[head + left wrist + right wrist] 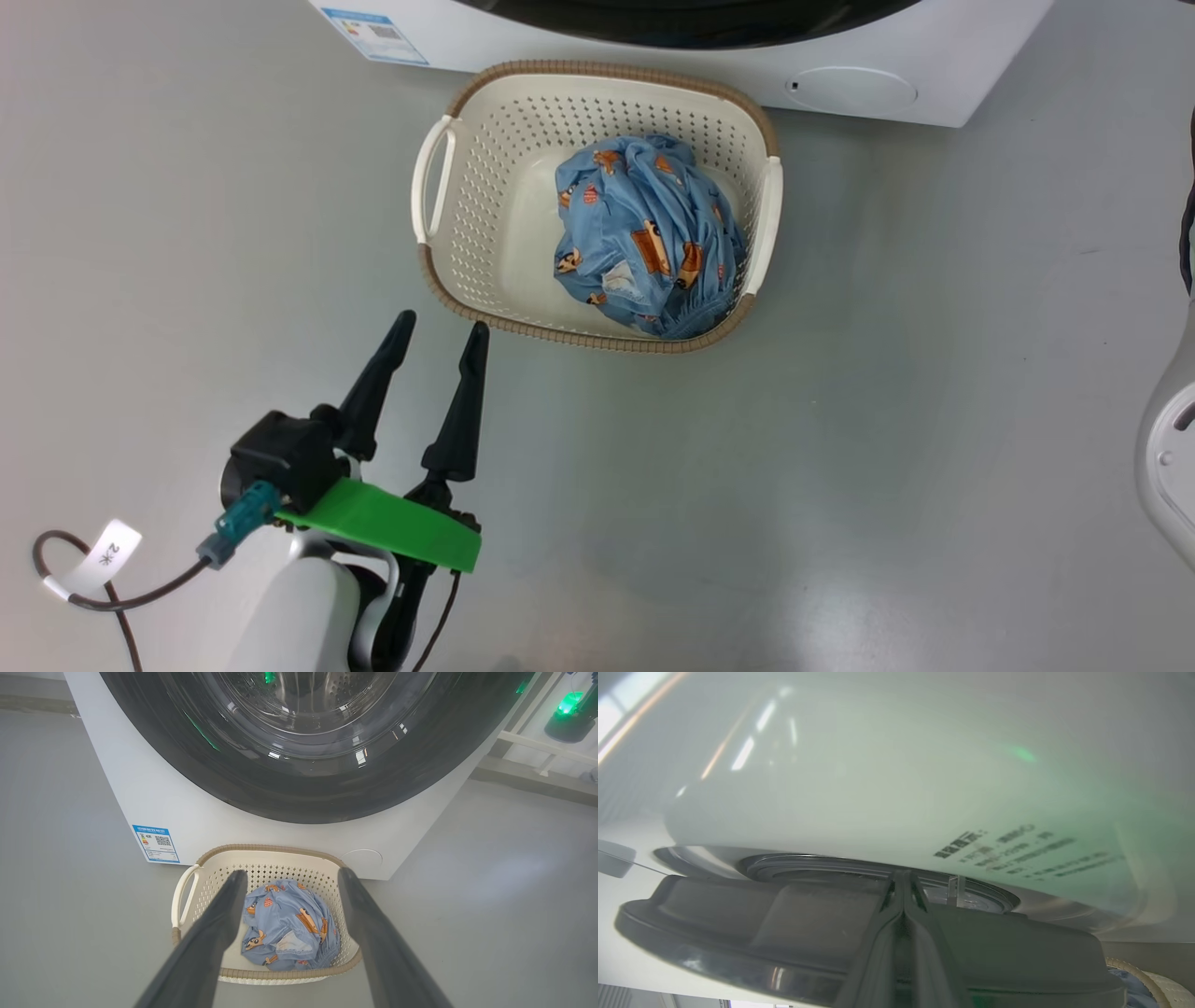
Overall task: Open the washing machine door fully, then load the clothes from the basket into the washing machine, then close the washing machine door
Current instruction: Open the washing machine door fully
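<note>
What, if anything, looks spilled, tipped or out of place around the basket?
Nothing stands out. The basket stands upright on the floor before the washing machine, the clothes bundled inside it, none over the rim. The left claw is open, short of the basket.

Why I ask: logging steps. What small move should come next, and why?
Probably pull the door outward with the right gripper: its jaws stand closed at the door's dark rim, the door stands only ajar, and the clothes lie in the basket.

Left hand [293, 871], spread wide, near basket [261, 848] of clothes [289, 924] beside washing machine [154, 798].
</note>
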`<state>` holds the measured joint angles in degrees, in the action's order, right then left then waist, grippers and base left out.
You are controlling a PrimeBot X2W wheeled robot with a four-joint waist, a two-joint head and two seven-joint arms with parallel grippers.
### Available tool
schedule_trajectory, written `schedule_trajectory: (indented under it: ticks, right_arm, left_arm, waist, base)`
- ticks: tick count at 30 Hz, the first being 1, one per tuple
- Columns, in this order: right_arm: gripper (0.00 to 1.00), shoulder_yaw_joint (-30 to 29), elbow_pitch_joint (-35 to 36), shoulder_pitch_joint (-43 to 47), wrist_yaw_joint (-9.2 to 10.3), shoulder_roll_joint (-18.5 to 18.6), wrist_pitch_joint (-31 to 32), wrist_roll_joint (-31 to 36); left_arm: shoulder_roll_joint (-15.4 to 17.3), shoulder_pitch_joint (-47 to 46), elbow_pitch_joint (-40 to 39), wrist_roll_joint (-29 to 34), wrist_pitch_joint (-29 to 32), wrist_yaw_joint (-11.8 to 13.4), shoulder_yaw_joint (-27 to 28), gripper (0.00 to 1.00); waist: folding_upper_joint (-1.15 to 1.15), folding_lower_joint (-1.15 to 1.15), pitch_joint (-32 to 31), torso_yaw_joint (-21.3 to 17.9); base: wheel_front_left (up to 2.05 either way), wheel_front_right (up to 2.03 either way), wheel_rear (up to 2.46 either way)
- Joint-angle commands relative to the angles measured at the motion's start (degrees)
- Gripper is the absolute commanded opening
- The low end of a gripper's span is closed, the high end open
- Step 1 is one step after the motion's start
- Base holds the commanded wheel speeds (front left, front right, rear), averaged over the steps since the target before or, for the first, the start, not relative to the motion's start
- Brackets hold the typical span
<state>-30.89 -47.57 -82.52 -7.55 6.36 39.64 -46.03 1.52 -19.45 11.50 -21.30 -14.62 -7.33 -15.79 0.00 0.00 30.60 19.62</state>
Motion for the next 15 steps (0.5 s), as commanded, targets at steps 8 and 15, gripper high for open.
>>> schedule_trajectory:
  ticks: [8, 15]
  right_arm:
    - [0.0, -0.26, 1.27, -2.9, 0.06, -2.39, 2.19, 2.45]
    - [0.0, 1.23, 3.46, -1.73, 0.06, -2.89, 8.14, 2.26]
  left_arm:
    - [1.36, -0.49, -1.55, -0.33, -0.38, -0.15, 2.0, 1.0]
    - [1.36, -0.97, -2.5, 0.54, -0.38, -0.15, 2.45, 1.0]
  waist:
    - [0.0, 0.0, 0.04, 0.48]
    - [0.0, 0.0, -0.01, 0.12]
  base:
    - [0.0, 0.0, 0.0]
    - [0.0, 0.0, 0.0]
